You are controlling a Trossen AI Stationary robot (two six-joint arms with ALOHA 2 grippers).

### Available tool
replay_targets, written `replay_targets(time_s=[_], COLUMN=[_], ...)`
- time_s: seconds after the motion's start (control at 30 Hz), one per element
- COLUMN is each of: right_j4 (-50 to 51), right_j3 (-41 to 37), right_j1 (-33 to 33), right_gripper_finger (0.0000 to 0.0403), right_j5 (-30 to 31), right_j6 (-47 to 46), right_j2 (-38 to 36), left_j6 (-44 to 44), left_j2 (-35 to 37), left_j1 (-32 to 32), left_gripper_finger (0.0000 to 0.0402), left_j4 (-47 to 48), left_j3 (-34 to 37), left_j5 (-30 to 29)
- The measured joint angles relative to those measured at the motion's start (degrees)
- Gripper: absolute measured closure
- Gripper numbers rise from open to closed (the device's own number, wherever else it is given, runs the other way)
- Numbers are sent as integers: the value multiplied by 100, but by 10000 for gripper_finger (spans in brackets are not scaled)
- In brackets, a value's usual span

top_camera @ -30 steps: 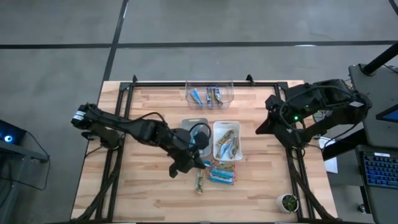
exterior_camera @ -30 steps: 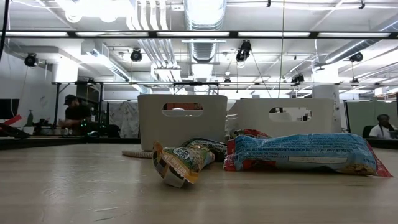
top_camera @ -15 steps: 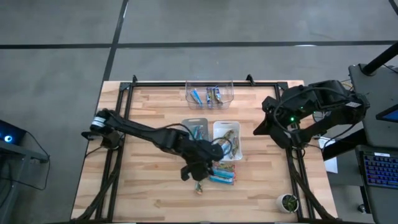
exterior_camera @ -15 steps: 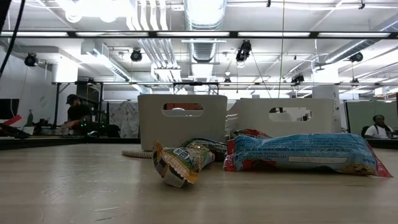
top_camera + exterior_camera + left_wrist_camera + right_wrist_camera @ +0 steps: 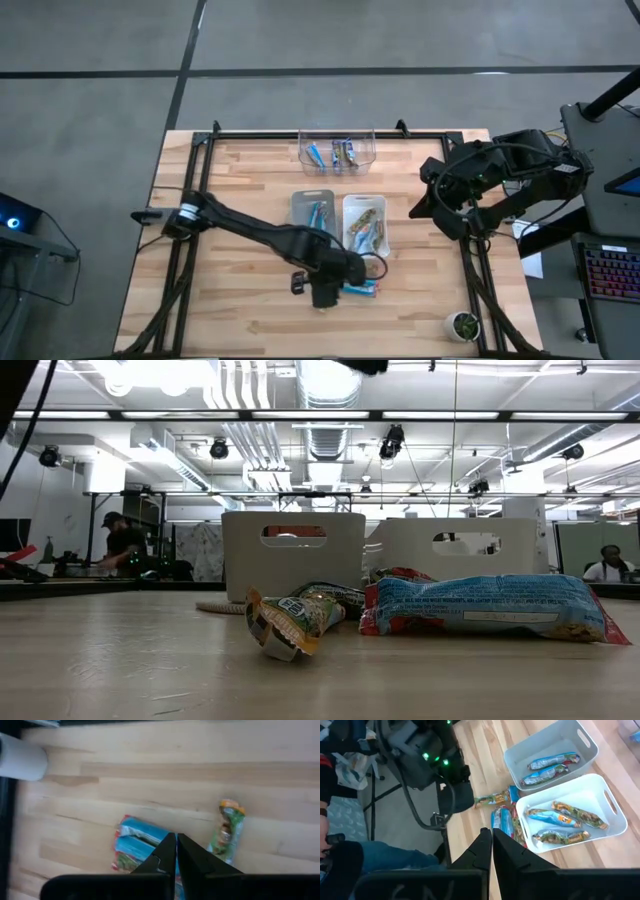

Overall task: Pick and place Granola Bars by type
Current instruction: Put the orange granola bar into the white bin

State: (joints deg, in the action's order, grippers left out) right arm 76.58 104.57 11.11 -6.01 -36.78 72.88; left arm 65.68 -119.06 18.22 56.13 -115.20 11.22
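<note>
Left claw (image 5: 325, 292) sat over the loose pile near the tabletop's (image 5: 230, 190) front edge, fingers pressed together, pinching nothing; in its wrist view the tips (image 5: 176, 851) hung above a blue bar (image 5: 137, 842), not touching. Right claw (image 5: 487, 839) was parked over the right part of the tabletop, also pressed together, empty.

Granola Bars (image 5: 358, 288) on the bare wood: a small heap just in front of the white bin, mostly under the arm from overhead. The right wrist view showed one greenish-gold bar (image 5: 491, 799) and at least two blue ones (image 5: 501, 822) stacked (exact count unclear).

Grey bin (image 5: 296, 203) at centre: two blue bars (image 5: 550, 762). White bin (image 5: 346, 205) touching its right side: three bars (image 5: 559, 819), mixed blue and greenish-gold. Clear bin (image 5: 304, 140) against the back edge: about three bars, too small to sort by colour.

Open room: left half of the tabletop was bare wood from back edge to front, and the right strip between white bin and right edge too. The front-left corner was free of bars.
</note>
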Motion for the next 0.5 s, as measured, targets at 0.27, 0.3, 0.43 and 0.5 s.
replay_targets(time_s=[0.27, 0.3, 0.43, 0.5], right_j4=[13, 18, 20, 20], right_j3=[0, 0, 0, 0], right_j1=[-1, -2, -1, -2], right_gripper_finger=[394, 394, 394, 394], right_j5=[7, 8, 16, 21], right_j6=[75, 75, 81, 101], right_j2=[0, 0, 0, 0], left_j6=[-17, 0, 26, 148], left_j2=[-140, -140, -140, -140], left_j1=[0, 2, 44, 83], left_gripper_finger=[402, 402, 402, 402], left_j4=[450, 548, 784, 774], left_j3=[-17, 8, 24, 86], left_j5=[-36, -39, -60, -61])
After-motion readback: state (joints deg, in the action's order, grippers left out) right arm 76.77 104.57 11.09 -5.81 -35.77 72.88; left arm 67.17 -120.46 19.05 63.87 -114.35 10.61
